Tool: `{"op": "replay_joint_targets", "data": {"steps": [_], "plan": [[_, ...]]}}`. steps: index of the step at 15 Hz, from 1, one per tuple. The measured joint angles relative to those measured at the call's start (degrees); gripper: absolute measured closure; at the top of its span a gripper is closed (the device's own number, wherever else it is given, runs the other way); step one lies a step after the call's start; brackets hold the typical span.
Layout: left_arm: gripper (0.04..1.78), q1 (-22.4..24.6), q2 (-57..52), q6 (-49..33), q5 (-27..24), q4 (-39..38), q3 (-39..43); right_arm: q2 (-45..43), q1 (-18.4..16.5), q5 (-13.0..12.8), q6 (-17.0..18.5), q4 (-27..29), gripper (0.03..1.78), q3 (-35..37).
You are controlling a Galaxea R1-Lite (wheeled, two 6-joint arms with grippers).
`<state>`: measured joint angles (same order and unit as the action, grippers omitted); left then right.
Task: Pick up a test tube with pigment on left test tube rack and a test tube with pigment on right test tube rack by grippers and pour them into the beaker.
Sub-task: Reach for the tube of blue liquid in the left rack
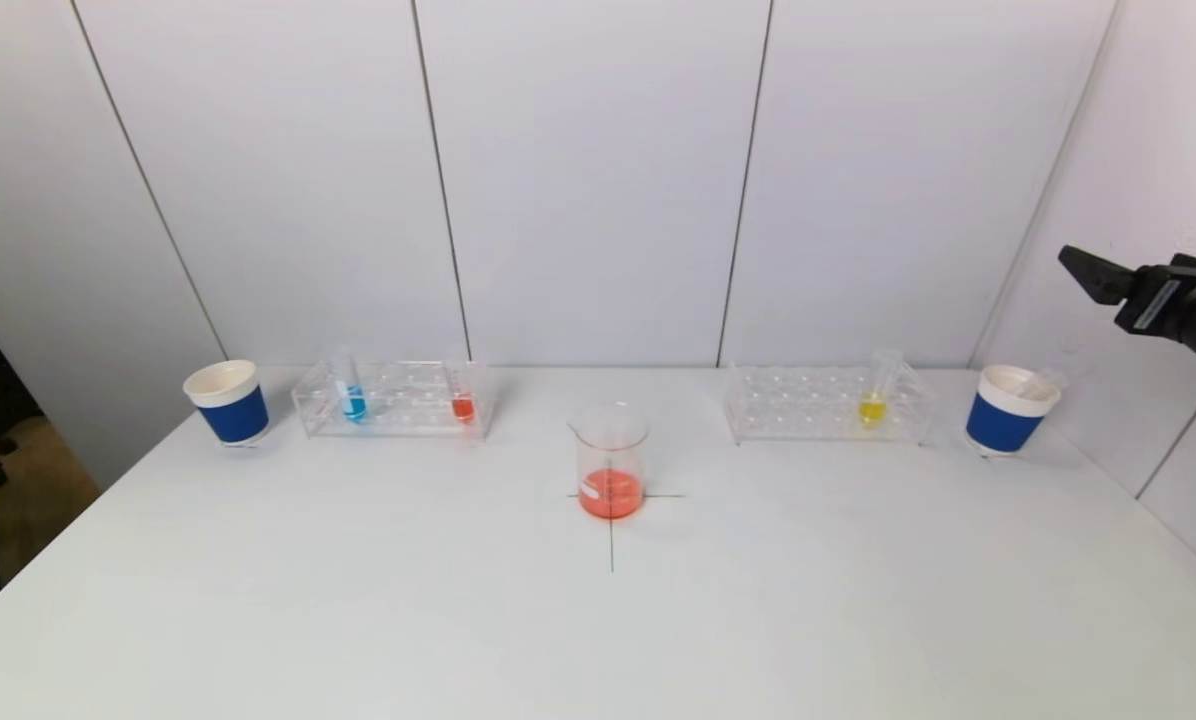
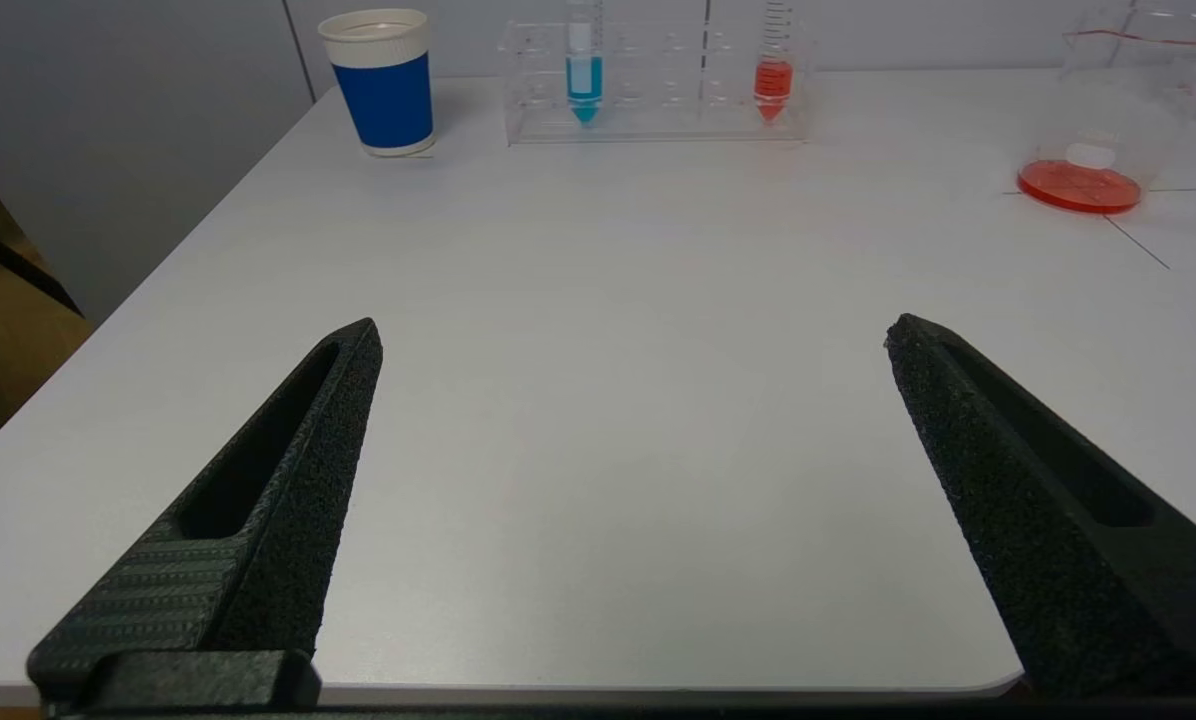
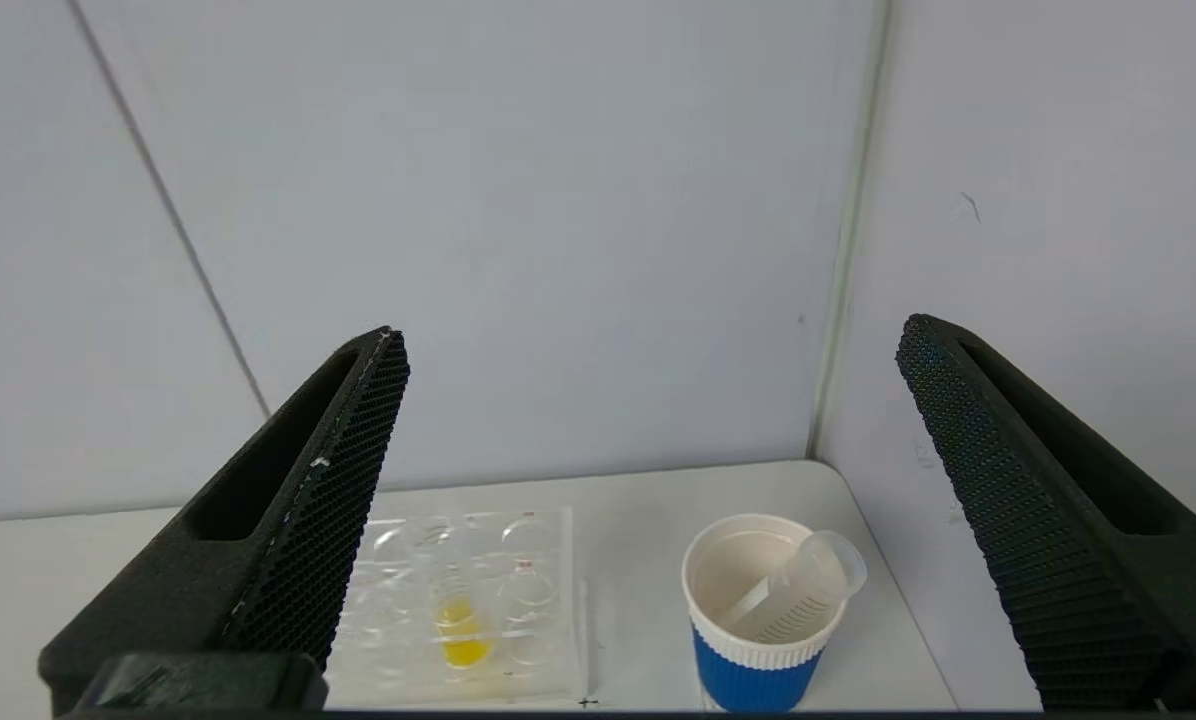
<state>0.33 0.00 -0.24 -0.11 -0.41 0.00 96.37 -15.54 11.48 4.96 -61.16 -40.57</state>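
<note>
R gripper (image 3: pixel 648 400) is moving w/ jaws wide apart, holding nothing and touching nothing; it's high in the air over the table's right end, above the right blue cup (image 3: pixel 763 620), w/ the wall corner behind it. In the head view only the black tip of the right arm (image 1: pixel 1158 295) is poking in from the right edge, up at wall height and pointing left.

L gripper (image 2: pixel 633 340) is sitting, also w/ jaws spread wide, empty, hovering well above the near left part of the white table (image 2: pixel 608 400), facing the left rack (image 2: pixel 658 85). It isn't showing in the head view.

Counts: 2 clear racks, 2 blue cups w/ white rims, 1 beaker, 3 filled tubes, 1 empty tube.

- Left rack is holding 2 upright tubes: blue tube (image 2: pixel 584 70) nearer the left cup (image 2: pixel 386 80), red tube (image 2: pixel 773 75) at the end nearer the beaker.
- Right rack (image 1: pixel 826 405) is holding 1 tube, the yellow tube (image 1: pixel 874 395), leaning slightly, towards the end nearer the right cup.
- Empty tube (image 3: pixel 808 585) is lying tilted inside the right cup, open mouth resting over the rim.
- Beaker (image 1: pixel 611 462) is standing mid-table on a drawn cross mark (image 1: pixel 612 545), between the racks and nearer the robot, w/ orange-red liquid at the bottom.
</note>
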Motion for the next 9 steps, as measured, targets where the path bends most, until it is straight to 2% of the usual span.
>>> {"op": "replay_joint_targets", "data": {"steps": [4, 7, 9], "plan": [[0.06, -0.02, 0.0, 0.0, 0.01, 0.0, 0.0, -7.97, 0.67, 2.34, 0.0, -0.02, 0.04, 5.88], [0.06, -0.02, 0.0, 0.02, 0.01, 0.0, 0.0, -11.84, 1.49, 1.52, -0.48, -2.34, 0.04, 10.2], [0.06, -0.02, 0.0, 0.02, 0.01, 0.0, 0.0, -14.45, 3.28, 0.39, -0.54, -2.47, 0.04, 14.08]]}}
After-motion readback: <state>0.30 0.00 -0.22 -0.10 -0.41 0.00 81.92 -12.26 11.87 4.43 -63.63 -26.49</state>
